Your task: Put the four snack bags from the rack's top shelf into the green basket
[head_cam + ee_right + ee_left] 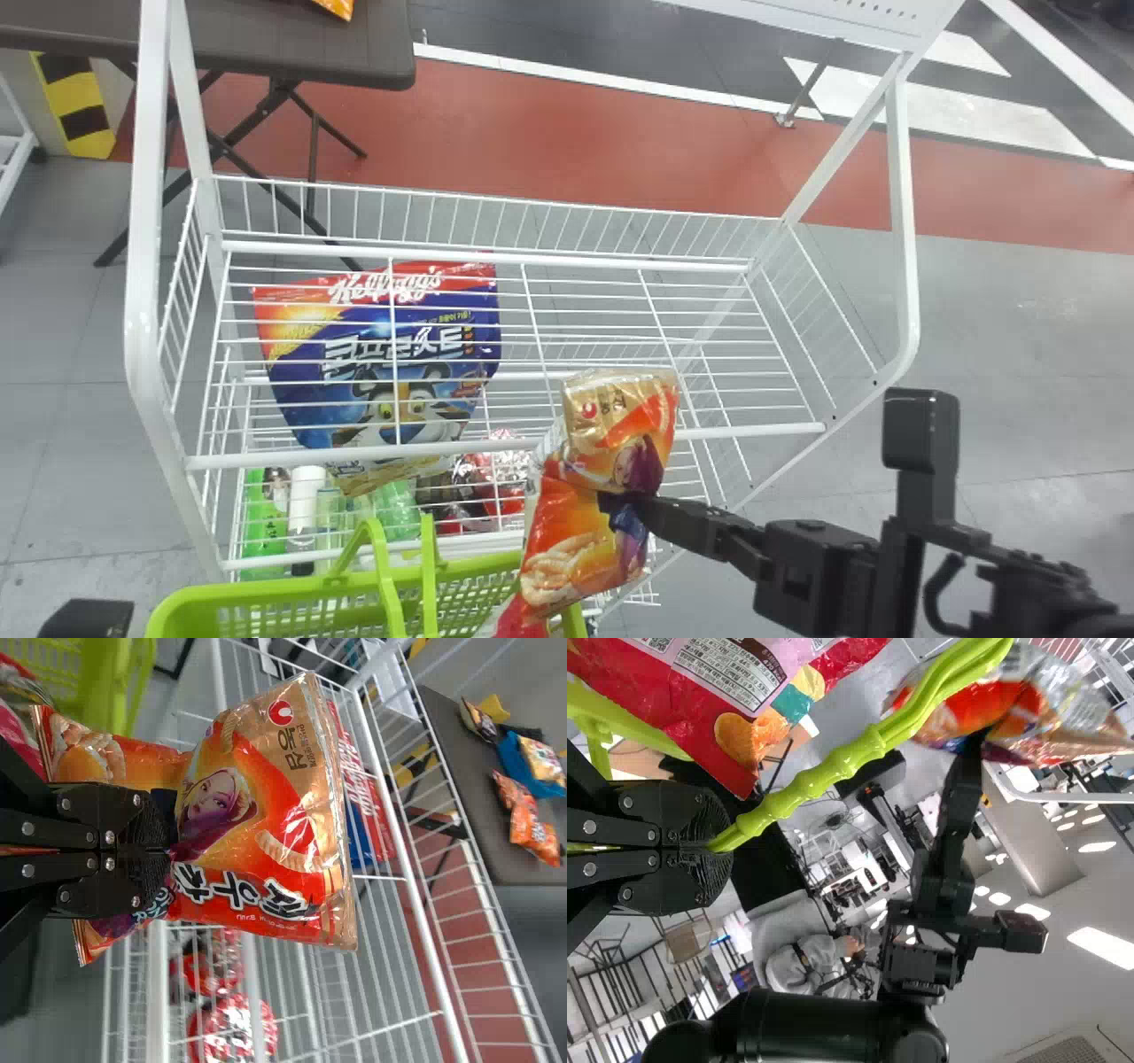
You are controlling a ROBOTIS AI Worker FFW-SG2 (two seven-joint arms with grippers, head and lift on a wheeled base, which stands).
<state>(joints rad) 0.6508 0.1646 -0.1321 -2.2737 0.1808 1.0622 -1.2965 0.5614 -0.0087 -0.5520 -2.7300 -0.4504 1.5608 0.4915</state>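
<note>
The basket handle is gripped by the left tool, its fingers closed round the bar with barely a gap, presumably so that the green basket is steadied at the near left side of the rack while it is loaded. An orange snack bag is pinched about its middle by the right tool, whose fingers are closed down to the thickness of the crumpled film. By this hold both ends are left free, and it is probably intended that the bag be let down without the packed goods being pushed by the fingers. In the head view its far end is shown over the near edge of the top shelf, its near end over the basket's right end; whether the basket is touched cannot be told. A pink and red bag is seen at the basket; how many of the 4 are packed cannot be judged. The blue bag is crossed by the shelf wires, so it is likely lying beneath them. The right arm is extended from the near right, its fingers pointed left across the shelf's near edge; a slight move left and nearer seems needed before release, lest the rim be caught.
</note>
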